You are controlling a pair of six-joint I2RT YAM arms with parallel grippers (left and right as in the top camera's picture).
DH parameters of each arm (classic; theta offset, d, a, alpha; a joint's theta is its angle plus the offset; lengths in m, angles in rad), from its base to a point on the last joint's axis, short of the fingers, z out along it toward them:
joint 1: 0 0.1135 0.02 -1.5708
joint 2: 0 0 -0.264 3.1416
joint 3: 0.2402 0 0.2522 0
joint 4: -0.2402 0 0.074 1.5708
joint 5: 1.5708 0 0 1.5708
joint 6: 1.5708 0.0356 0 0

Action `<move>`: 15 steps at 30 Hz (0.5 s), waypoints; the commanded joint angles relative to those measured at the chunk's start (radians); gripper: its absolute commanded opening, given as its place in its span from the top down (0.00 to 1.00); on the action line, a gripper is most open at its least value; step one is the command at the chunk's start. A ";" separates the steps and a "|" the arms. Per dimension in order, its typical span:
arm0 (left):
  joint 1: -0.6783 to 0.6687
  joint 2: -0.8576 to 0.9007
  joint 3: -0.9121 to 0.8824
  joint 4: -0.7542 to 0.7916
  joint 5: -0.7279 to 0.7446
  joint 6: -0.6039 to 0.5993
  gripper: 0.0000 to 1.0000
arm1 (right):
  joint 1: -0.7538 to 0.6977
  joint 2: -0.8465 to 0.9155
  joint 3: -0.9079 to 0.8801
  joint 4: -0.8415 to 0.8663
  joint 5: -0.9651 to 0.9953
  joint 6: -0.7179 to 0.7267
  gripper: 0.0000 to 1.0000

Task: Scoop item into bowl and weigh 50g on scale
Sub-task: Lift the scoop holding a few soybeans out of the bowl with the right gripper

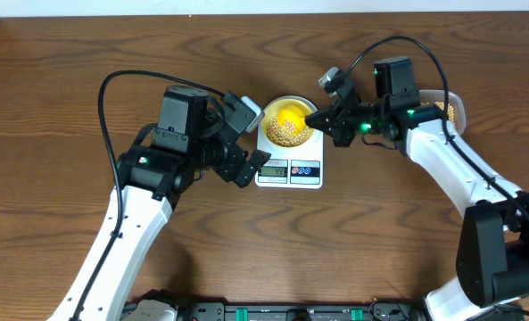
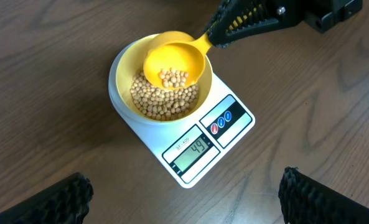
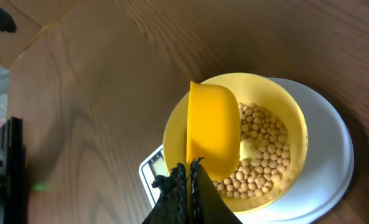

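We record: right gripper pinches the yellow scoop by its handle, cup holding a few beans over the bowl on the scale, upper centre of frame. Left gripper spread wide, holding nothing.

Right tool: seen at the bottom edge, its dark fingers pressed together on the near end of the scoop.
Scoop: bright yellow; its rounded outer side is shown, held over the bowl's left part.
Bowl: pale yellow, round, set on the scale.
Beans: many small tan ones are heaped in the bowl, partly covered by the scoop.
Scale: its white round platform is seen around the bowl.
Worktop: brown wood grain.
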 commanded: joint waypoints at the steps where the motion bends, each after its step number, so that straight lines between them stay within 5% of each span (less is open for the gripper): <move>1: 0.003 -0.004 -0.005 0.000 -0.009 0.013 0.02 | -0.011 -0.022 -0.004 0.010 -0.043 0.027 0.99; 15: 0.003 -0.004 -0.005 0.000 -0.009 0.013 0.02 | -0.010 -0.022 -0.004 0.022 -0.035 -0.032 0.99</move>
